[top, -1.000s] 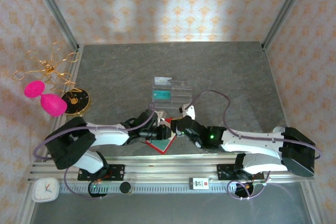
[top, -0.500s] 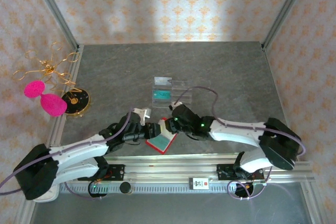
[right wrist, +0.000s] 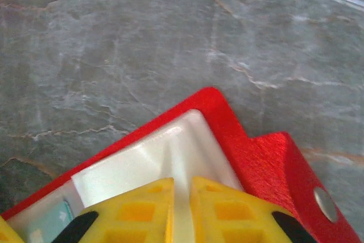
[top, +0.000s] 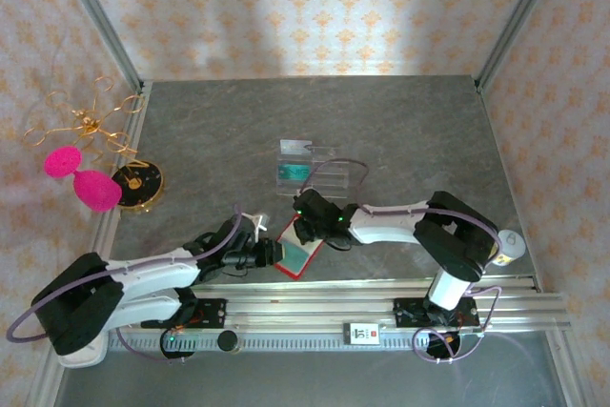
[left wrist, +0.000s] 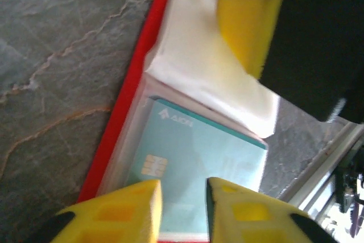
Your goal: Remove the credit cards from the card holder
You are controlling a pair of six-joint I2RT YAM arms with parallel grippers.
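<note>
One card holder (right wrist: 261, 157) lies open nearest the arms. Left gripper (left wrist: 182, 189), jaws narrowly apart, is over its one teal card (left wrist: 199, 163). Right gripper (right wrist: 182, 186), nearly closed, is on its white sleeve (right wrist: 142, 163); grip undeterminable. Beyond the holder, one clear tray (top: 329, 171) carries two cards (top: 293, 172).

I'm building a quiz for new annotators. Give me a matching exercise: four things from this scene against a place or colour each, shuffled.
Things:
1 card holder
2 teal chip card
3 clear tray
4 clock

Descriptions:
A white, at the near left corner by the rail
B red, open on the table
C lying inside the open holder
D mid-table, beyond the holder

Pairs: 1-B, 2-C, 3-D, 4-A
</note>
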